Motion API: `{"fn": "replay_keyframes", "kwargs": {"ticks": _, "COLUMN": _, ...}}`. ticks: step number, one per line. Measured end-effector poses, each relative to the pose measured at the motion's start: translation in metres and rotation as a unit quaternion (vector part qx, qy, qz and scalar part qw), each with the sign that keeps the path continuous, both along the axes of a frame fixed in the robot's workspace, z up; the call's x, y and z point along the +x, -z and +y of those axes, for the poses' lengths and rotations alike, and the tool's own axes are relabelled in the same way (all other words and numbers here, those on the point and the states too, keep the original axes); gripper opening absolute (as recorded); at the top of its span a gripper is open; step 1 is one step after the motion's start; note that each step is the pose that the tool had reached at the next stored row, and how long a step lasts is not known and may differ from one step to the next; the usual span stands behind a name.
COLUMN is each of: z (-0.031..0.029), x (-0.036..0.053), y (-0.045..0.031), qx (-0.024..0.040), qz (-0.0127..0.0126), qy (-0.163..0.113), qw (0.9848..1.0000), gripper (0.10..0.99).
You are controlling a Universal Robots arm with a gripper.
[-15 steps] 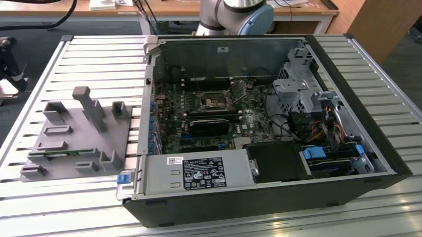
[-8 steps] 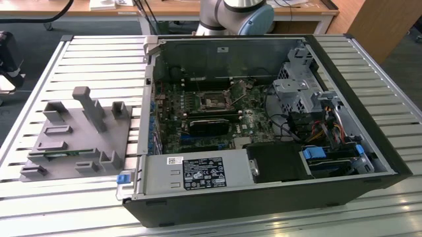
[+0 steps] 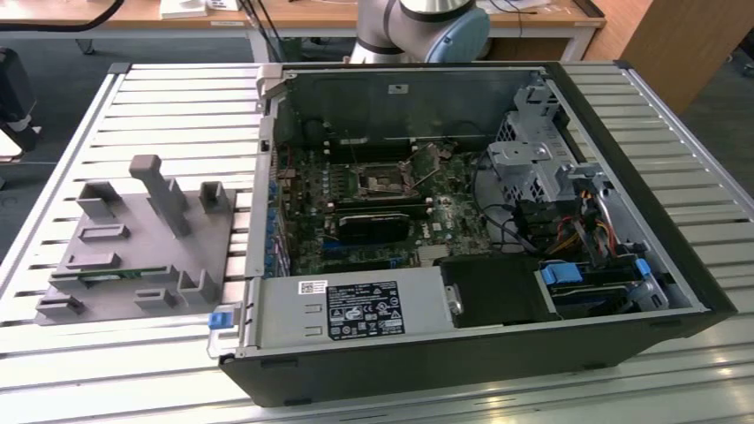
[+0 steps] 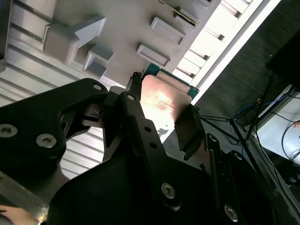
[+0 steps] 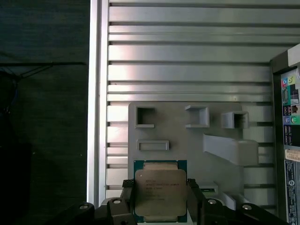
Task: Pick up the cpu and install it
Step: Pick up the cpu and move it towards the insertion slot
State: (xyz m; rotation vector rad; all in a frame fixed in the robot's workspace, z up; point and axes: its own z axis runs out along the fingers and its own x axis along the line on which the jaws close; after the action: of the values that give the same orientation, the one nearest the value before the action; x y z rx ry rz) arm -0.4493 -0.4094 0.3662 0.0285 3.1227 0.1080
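Over grey fixture [image 5: 187, 143], gripper [image 5: 161, 199] pointing down, clamped on cpu [image 5: 159, 185]

Exterior view: set high, angled down across the slatted table [image 3: 177, 97] at mid range. The open computer case [image 3: 471, 380] sits central, the grey fixture plate [image 3: 124, 252] at the exterior view's left, and the arm base [image 3: 418, 26] at the far edge. First wrist view: faces straight down on that plate from above. Second wrist view: very near, looking obliquely along the gripper [image 4: 161, 101] body. Both wrist views share the cpu [image 5: 159, 192] held in the gripper; all three share plate and table.
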Motion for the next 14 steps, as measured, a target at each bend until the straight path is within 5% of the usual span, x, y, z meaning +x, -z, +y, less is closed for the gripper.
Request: {"fn": "replay_keyframes", "kwargs": {"ticks": 14, "z": 0.0003, "x": 0.0, "y": -0.017, "qx": 0.0, "qz": 0.0, "qy": 0.0, "qw": 1.0, "gripper": 0.533}}
